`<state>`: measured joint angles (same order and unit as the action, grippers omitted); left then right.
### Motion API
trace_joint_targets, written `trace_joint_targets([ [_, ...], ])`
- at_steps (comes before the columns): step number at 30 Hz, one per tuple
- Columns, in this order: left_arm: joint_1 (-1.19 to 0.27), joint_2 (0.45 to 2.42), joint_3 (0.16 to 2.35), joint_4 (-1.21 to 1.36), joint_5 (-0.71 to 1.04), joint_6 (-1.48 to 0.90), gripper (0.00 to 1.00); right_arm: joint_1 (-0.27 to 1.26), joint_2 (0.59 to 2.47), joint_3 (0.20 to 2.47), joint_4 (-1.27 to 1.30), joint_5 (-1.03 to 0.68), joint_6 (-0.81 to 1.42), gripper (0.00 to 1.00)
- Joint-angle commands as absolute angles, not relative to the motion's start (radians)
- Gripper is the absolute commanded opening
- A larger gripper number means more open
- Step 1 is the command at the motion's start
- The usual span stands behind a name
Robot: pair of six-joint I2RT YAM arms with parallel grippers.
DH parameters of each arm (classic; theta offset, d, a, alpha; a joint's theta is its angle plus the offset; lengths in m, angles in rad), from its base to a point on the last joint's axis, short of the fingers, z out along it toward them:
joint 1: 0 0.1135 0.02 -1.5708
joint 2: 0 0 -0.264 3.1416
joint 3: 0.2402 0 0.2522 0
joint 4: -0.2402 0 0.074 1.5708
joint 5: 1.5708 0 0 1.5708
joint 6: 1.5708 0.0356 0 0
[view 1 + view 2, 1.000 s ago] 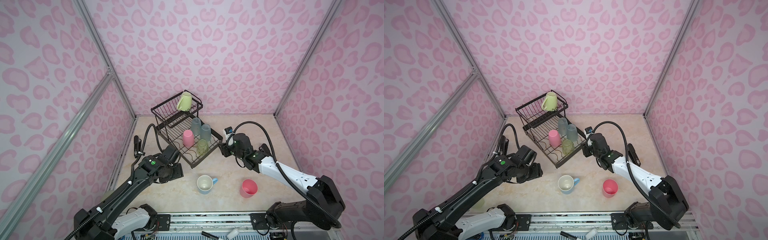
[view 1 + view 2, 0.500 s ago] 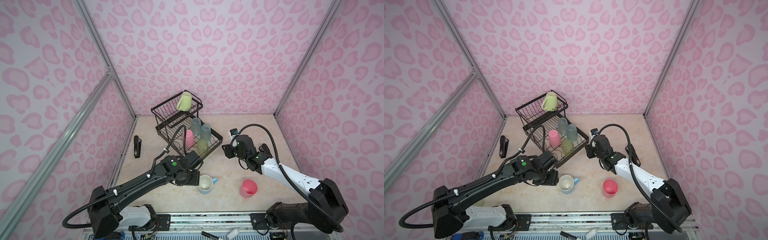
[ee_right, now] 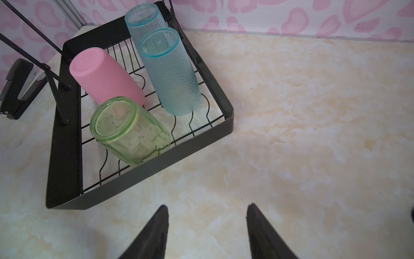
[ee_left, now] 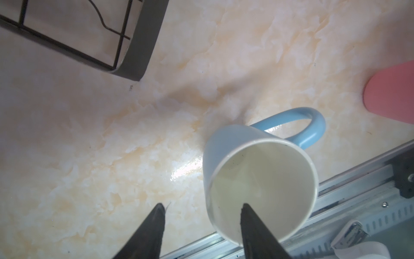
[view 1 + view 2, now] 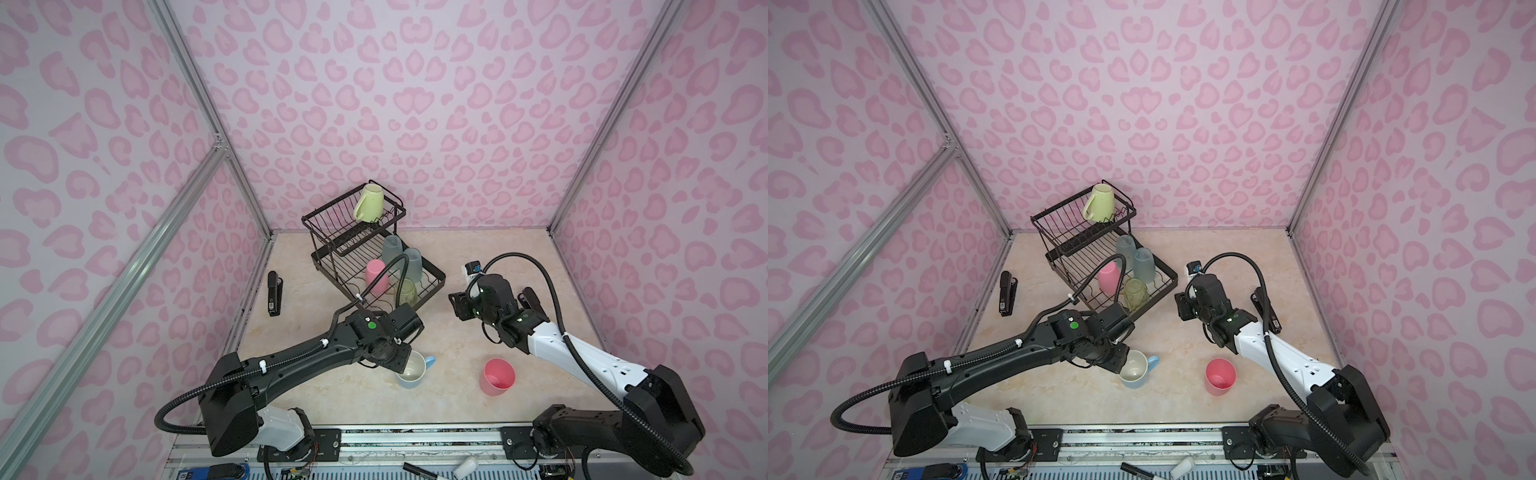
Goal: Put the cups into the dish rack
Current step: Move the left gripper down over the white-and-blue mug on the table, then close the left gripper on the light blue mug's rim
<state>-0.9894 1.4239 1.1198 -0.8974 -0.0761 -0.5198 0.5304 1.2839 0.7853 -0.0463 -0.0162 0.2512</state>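
Note:
A light-blue handled mug [image 4: 257, 179] stands upright on the table near the front [image 5: 413, 371]. My left gripper [image 4: 201, 206] is open over its rim, one finger inside the mug and the other outside, the wall between them. A pink cup [image 5: 498, 377] stands upright to the mug's right. The black dish rack [image 5: 434, 289] holds a lime mug [image 5: 369, 203] in the upper basket. Its lower tray holds two blue-grey tumblers [image 3: 172, 74], a pink cup [image 3: 105, 76] and a green tumbler [image 3: 130, 130], all upside down. My right gripper [image 3: 207, 207] hangs open and empty, right of the rack.
A black stapler [image 5: 273, 293] lies left of the rack by the wall. Another black stapler [image 5: 1266, 309] lies behind my right arm. A metal rail [image 5: 415, 434] runs along the table's front edge. Pink patterned walls close three sides.
My left arm swung from the left side over to the light-blue mug and its jaws narrowed around the mug's wall. My right arm drew back a little from the rack.

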Motion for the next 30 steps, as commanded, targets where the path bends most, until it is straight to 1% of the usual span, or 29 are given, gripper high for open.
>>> trace_joint_targets([
  [1,-0.991,1.446,1.129,-0.818,-0.065,-0.361,0.56,0.528,1.28,0.776,-0.015,-0.009,0.248,0.56],
  [5,-0.989,1.476,1.141,-0.799,-0.06,-0.274,0.52,0.526,1.279,0.774,-0.01,-0.012,0.245,0.56],
  [8,-0.988,1.497,1.138,-0.805,-0.061,-0.242,0.47,0.525,1.279,0.772,-0.008,-0.012,0.245,0.56],
  [15,-0.953,1.469,1.085,-0.778,-0.039,-0.224,0.46,0.524,1.288,0.772,0.003,-0.018,0.245,0.56],
  [20,-0.933,1.468,1.095,-0.804,-0.025,-0.273,0.46,0.523,1.301,0.782,0.0,-0.023,0.244,0.56],
  [30,-0.925,1.495,1.155,-0.921,0.055,-0.483,0.45,0.523,1.319,0.784,0.01,-0.028,0.248,0.56],
])
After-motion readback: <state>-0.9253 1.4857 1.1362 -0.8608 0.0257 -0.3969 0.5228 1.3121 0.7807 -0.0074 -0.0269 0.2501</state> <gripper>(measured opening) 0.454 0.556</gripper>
